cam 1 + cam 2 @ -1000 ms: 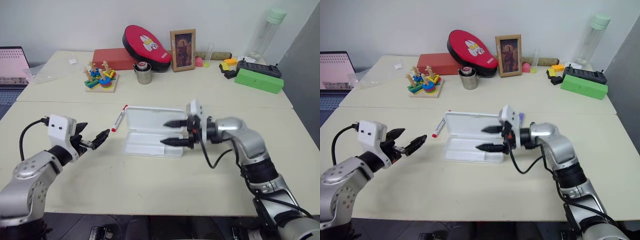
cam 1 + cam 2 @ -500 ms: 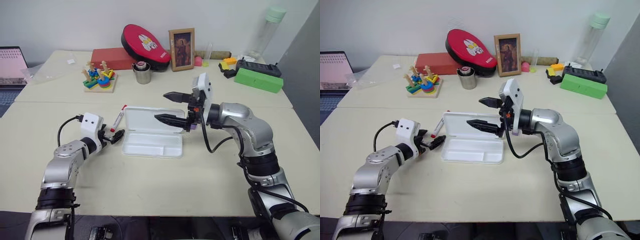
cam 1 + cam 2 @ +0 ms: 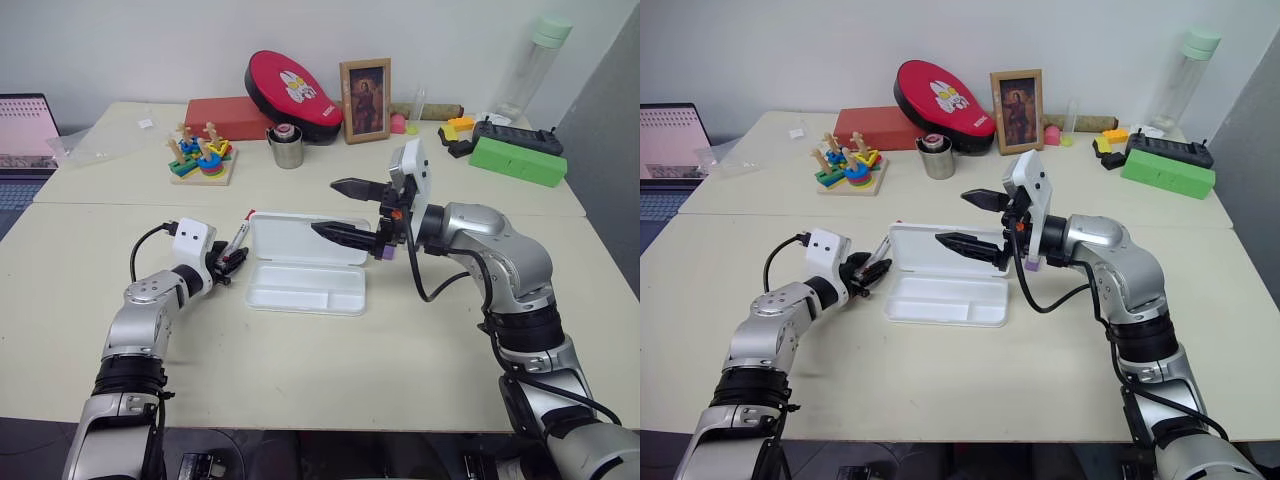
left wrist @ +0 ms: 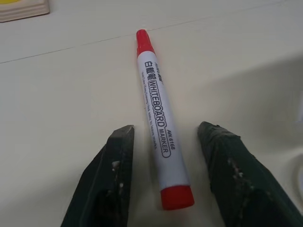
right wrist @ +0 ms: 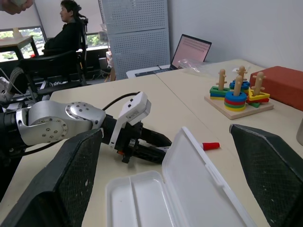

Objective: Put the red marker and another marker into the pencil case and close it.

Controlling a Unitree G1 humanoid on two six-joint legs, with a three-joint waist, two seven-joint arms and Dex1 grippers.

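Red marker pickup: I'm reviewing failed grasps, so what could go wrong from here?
1. The left hand straddles the red marker near one end, so it may tilt when lifted.
2. The marker lies close beside the pencil case, whose raised lid could catch a finger.

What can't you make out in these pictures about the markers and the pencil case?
- Purple highlighter: eye views, mostly hidden behind the right gripper.
- Red marker: left wrist view shows the fingers on either side of it; contact cannot be told.
- Pencil case: right wrist view, cut off by the edge.
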